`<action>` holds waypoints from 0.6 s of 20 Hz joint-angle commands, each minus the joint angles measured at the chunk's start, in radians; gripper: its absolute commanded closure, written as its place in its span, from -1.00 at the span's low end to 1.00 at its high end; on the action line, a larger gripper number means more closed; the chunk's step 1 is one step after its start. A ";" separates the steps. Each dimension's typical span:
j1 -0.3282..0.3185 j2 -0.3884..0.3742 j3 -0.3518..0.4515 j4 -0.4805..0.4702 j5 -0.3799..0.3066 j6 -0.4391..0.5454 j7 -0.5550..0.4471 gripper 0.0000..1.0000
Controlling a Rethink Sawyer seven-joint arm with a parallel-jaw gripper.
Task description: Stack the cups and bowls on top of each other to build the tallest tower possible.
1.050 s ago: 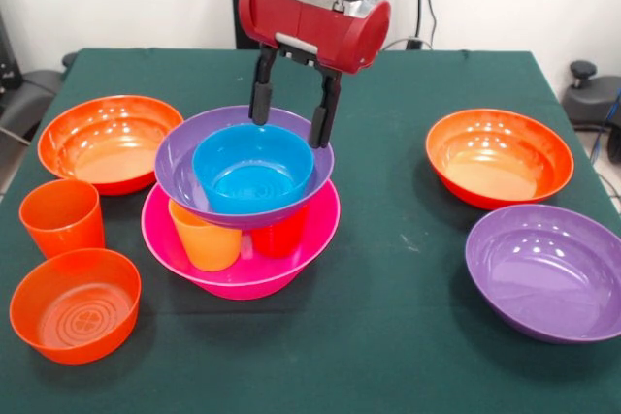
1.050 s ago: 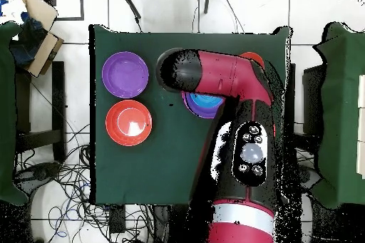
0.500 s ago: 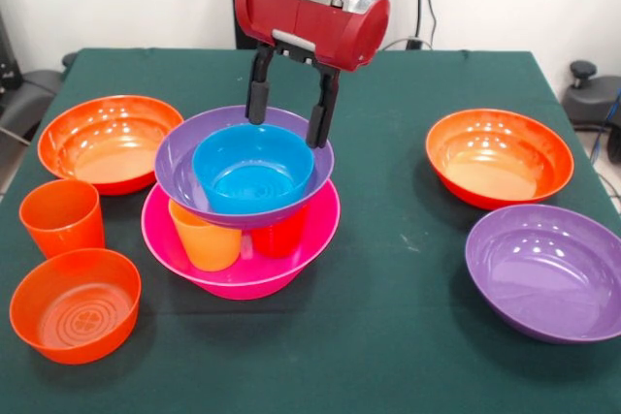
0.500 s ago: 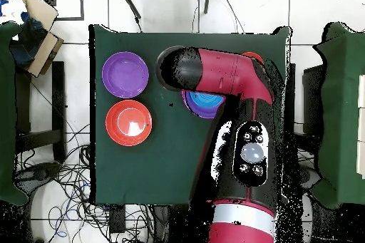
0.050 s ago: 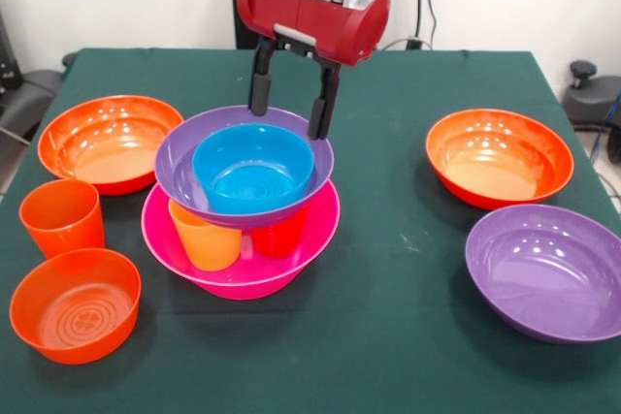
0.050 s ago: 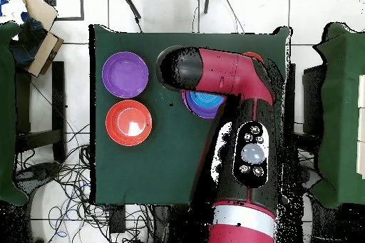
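Up comes the claw (image 5: 288, 104), lifting clear of the tower (image 5: 243, 206), fingers spread wide apart, holding nothing at all.

A robotics lab: a green-clothed bench (image 6: 171, 162) stands on a pale tiled floor (image 6: 164, 5) with loose cables (image 6: 64, 183) tangled beside it, a red robot arm (image 6: 242, 133) reaches over it, and a cardboard box (image 6: 39, 16) sits at one corner.
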 commanded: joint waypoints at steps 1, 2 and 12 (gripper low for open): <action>0.008 -0.001 0.078 0.049 -0.005 0.146 -0.029 -1.00; 0.016 -0.016 0.073 0.058 -0.001 0.156 -0.015 -1.00; 0.142 -0.092 0.034 0.053 0.024 0.196 0.118 -1.00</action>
